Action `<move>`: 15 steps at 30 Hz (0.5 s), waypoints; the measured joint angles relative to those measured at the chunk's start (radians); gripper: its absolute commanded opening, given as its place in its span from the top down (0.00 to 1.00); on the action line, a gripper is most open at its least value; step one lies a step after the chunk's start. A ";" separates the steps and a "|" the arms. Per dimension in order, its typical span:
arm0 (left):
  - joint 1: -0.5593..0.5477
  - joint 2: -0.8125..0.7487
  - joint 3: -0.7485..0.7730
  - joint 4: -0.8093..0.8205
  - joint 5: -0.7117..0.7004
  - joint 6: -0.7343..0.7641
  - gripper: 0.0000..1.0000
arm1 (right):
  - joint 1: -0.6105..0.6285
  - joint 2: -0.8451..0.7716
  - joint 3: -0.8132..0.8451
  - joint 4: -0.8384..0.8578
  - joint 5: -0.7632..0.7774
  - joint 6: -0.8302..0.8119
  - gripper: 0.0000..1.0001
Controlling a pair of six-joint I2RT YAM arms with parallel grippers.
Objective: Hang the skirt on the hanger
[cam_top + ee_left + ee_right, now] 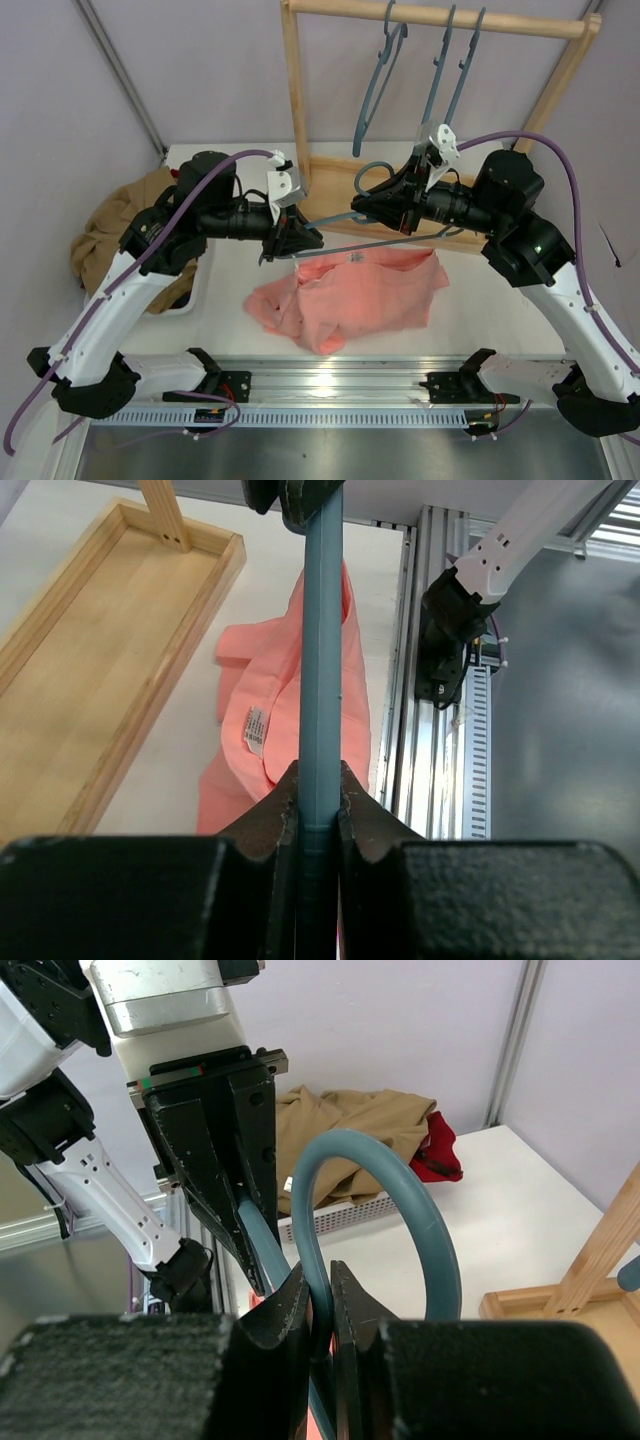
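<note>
Hanger is up: left pincer clamped on its arm, right pincer clamped by the hook. Skirt lies crumpled on the desk beneath, not yet on.

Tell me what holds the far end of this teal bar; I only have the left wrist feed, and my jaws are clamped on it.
Observer: The right gripper is shut on the hanger at the neck, just below its hook, which curls up above the fingers.
Operator: Are there any hangers on the rack? I see only its base tray.
Observer: Yes, the top view shows three more hangers hooked on the wooden rail behind both arms.
</note>
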 measured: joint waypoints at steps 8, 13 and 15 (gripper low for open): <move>0.003 -0.041 -0.082 0.072 -0.014 -0.045 1.00 | -0.001 0.000 -0.034 0.026 0.048 0.024 0.96; 0.002 -0.081 -0.163 0.146 -0.104 -0.105 1.00 | -0.002 0.005 -0.040 0.042 0.145 0.062 0.39; 0.005 -0.111 -0.195 0.144 -0.151 -0.124 1.00 | -0.006 0.004 -0.039 0.055 0.183 0.085 0.30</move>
